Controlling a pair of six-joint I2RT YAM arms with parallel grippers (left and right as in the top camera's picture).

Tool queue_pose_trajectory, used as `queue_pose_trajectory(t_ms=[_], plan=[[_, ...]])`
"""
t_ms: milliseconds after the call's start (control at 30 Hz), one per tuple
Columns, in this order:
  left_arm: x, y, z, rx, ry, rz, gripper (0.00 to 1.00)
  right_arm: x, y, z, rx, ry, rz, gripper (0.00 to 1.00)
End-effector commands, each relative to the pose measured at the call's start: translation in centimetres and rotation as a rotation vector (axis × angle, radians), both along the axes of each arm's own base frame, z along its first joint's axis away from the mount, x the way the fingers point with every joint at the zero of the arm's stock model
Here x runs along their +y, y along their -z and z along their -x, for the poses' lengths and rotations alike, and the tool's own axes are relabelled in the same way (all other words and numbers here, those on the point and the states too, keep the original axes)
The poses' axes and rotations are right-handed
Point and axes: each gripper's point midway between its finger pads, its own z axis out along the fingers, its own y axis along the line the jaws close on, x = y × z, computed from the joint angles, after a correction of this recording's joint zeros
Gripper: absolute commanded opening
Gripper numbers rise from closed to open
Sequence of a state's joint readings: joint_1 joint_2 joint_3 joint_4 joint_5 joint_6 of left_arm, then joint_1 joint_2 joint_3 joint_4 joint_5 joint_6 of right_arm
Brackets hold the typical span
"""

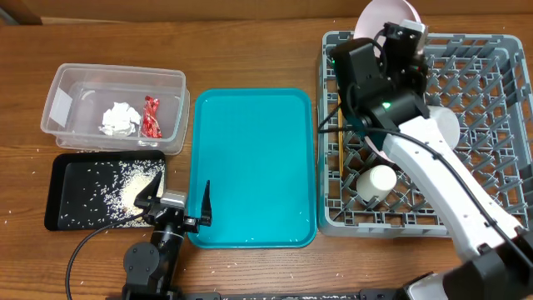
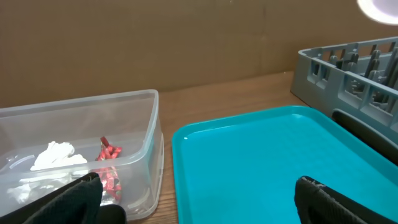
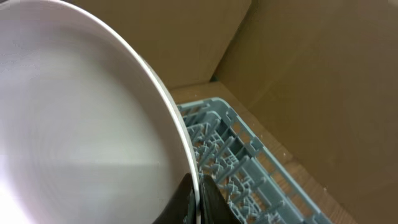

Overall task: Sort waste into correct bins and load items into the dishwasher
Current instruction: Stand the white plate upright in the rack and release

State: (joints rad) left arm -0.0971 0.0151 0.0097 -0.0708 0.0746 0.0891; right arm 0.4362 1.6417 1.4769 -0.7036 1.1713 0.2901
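Right fingers clenched on the rim of the white plate, which is held on edge over the far-left corner of the grey dish rack; contact with the pegs cannot be told. Nearer than those fingers, inside the rack: small white cup, and chopsticks along the left wall. Left fingers released, spread wide, empty, straddling the gap between black tray and teal tray at their near edges. Rice heaped in the black tray, just left of them. Beyond them, clear tub holding tissue wad and red wrapper side by side
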Motion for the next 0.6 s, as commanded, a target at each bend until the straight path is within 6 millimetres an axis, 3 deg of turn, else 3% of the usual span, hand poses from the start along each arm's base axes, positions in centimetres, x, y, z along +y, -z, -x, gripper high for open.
queue_pose_trajectory(t_ms=[0,233,400,567], plan=[[0.3,0.0,0.0,-0.006,-0.012,-0.009,1.00,0.4,1.4,-1.3,0.110,-0.024,0.117,0.04],[0.3,0.0,0.0,-0.006,-0.012,-0.009,1.00,-0.7,4.9,-2.5,0.208,0.021,0.186,0.04],[0.3,0.0,0.0,-0.006,-0.012,-0.009,1.00,-1.1,5.0,-2.6,0.210,0.027,0.182,0.04],[0.3,0.0,0.0,-0.006,-0.012,-0.009,1.00,1.1,8.3,-2.7,0.311,-0.112,0.044,0.04]])
